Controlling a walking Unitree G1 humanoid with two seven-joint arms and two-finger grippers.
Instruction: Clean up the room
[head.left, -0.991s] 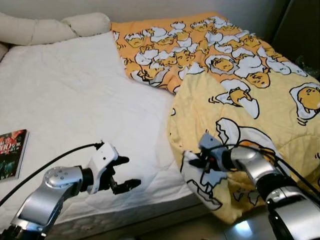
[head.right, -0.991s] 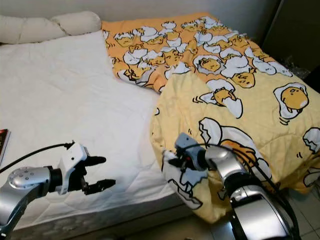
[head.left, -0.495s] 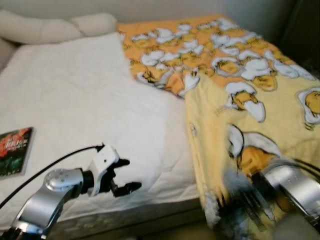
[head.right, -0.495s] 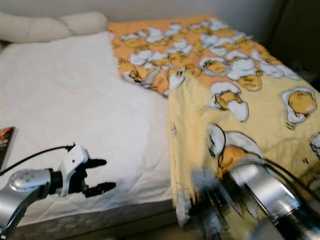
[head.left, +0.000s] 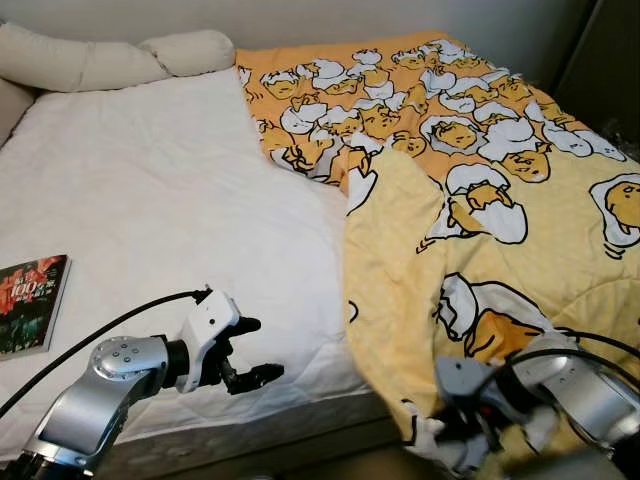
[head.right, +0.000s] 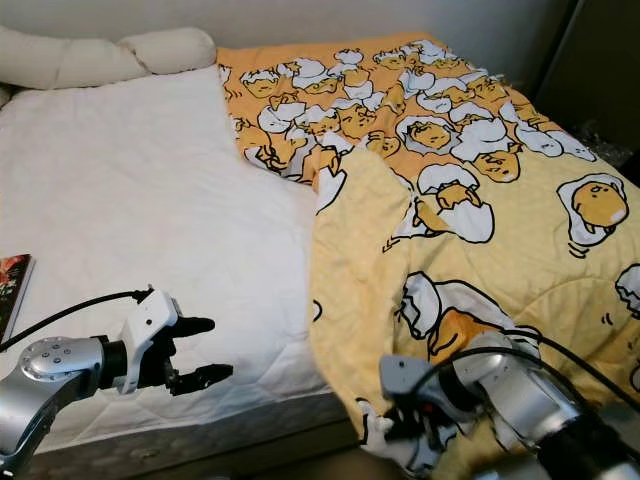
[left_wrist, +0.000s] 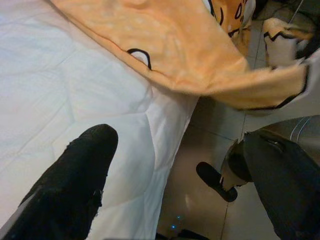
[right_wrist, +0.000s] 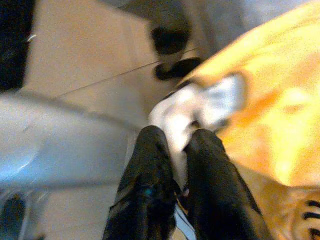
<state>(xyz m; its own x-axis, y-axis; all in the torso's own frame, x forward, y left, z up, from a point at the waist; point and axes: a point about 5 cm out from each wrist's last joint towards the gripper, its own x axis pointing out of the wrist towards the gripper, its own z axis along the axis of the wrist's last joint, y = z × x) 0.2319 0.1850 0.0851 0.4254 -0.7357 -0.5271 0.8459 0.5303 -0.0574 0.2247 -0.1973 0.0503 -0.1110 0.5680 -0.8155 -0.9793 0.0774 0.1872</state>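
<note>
1. The yellow blanket (head.left: 480, 250) is spread over the bed's (head.left: 150, 200) right side, with one corner hanging off.
2. That corner is pinched by the right gripper (head.right: 405, 428), held low.
3. The left gripper (head.left: 250, 350) is held open above the bed's edge.

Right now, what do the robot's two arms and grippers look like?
Both arms are silver metal with rounded joints. The left gripper has a white wrist block, two long black fingers, and a black cable looping back along the arm. The right gripper has a grey wrist housing, black fingers, and black cables arching over its forearm.
</note>
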